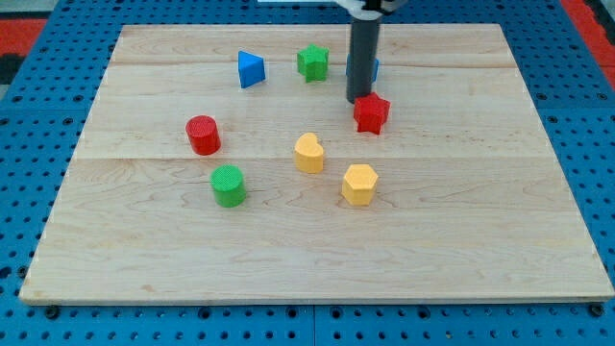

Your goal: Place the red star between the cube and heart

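- On a pale wooden board [317,250] over a blue pegboard surface [29,115], eight small blocks lie scattered, most toward the view's top and middle.
- A dark rod comes down from the view's top edge, where its upper part is cut off; my tip [356,100] sits touching the top-left of the red star [371,113].
- No fingers exist on this rod, so nothing is held; it only rests against the star.
- Behind the rod, a blue block [374,69] is mostly hidden; its shape cannot be made out.
- Green star [312,62] and blue triangular block [250,69] sit left of the rod.
- Yellow heart [308,153] lies below-left of the red star, apart from it.
- Yellow hexagonal block [359,184], green cylinder [229,185] and red cylinder [203,135] lie lower down.
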